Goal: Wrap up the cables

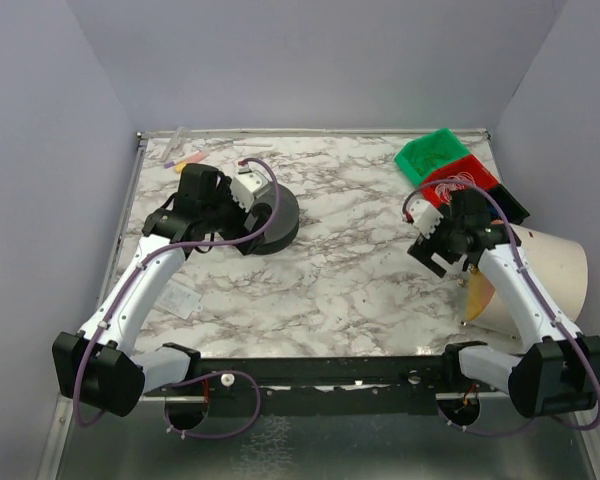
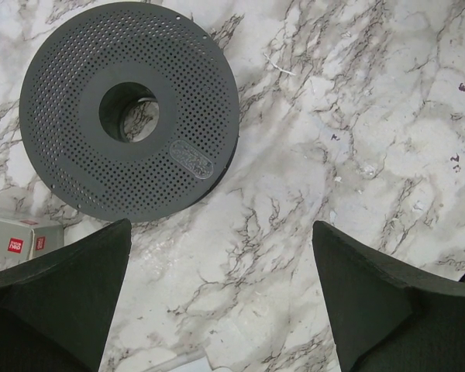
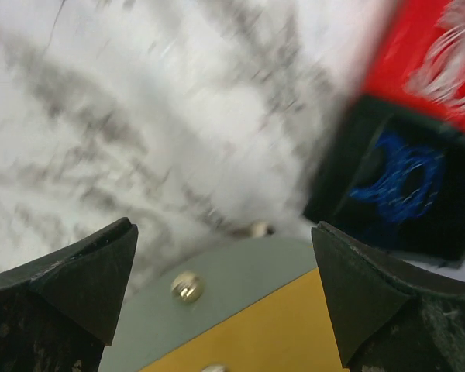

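The cables show as whitish coiled loops lying in a red bin (image 1: pixel 458 182), also blurred at the top right of the right wrist view (image 3: pixel 449 62). One short whitish strand (image 2: pixel 280 67) lies loose on the marble. My left gripper (image 1: pixel 263 224) (image 2: pixel 221 225) is open and empty, hovering just beside a black perforated spool (image 2: pixel 128 108) (image 1: pixel 276 215). My right gripper (image 1: pixel 448 250) (image 3: pixel 221 226) is open and empty, just in front of the red bin, over the marble beside a large white shade. The right wrist view is motion-blurred.
A green bin (image 1: pixel 435 152) and a black bin (image 1: pixel 508 205) holding blue wire (image 3: pixel 403 178) flank the red bin. A large white cone-shaped shade (image 1: pixel 550 270) lies at the right edge. A small box with a red label (image 2: pixel 19 242) sits left of the spool.
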